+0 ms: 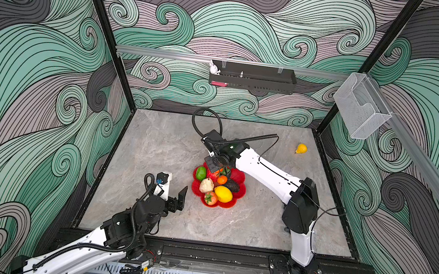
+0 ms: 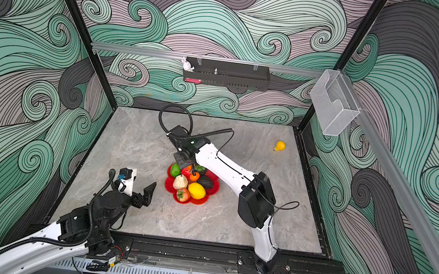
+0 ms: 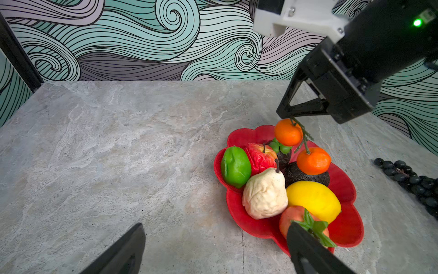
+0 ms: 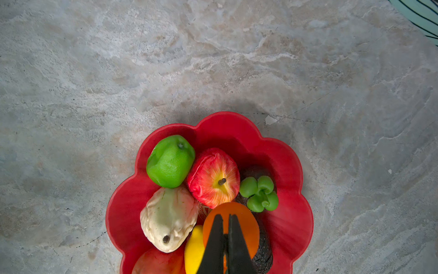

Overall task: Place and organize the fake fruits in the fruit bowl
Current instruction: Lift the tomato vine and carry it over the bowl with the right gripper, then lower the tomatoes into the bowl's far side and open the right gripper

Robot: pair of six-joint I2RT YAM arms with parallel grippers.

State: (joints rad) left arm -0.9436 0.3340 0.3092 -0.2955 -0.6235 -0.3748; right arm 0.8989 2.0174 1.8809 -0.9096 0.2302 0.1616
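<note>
Red bowl (image 4: 296, 213), orange oranges (image 3: 313, 160), grey marbled table (image 1: 230, 224), teal swirl-patterned walls (image 1: 227, 16).

The right gripper (image 2: 187, 165) hangs over the far side of a glossy red scalloped plastic bowl (image 2: 214, 186), jaws closed on a dark twig of small plastic oranges (image 2: 194, 176) that dangles just below its tips. Beneath and in front of it, crowded together in the bowl, lie a green plastic fruit (image 2: 175, 170), a red apple (image 2: 186, 172), a wrinkled beige pear (image 2: 180, 182), a dark avocado (image 2: 206, 183), a yellow lemon (image 2: 196, 191) and a red-orange strawberry with green leaves (image 2: 182, 195). The left gripper (image 2: 141, 192) hovers with jaws spread wide and empty, just beside the bowl, and a small yellow pear-shaped fruit (image 2: 280, 146) lies alone well beyond the right gripper on the grey stone-look tabletop (image 2: 230, 224).
</note>
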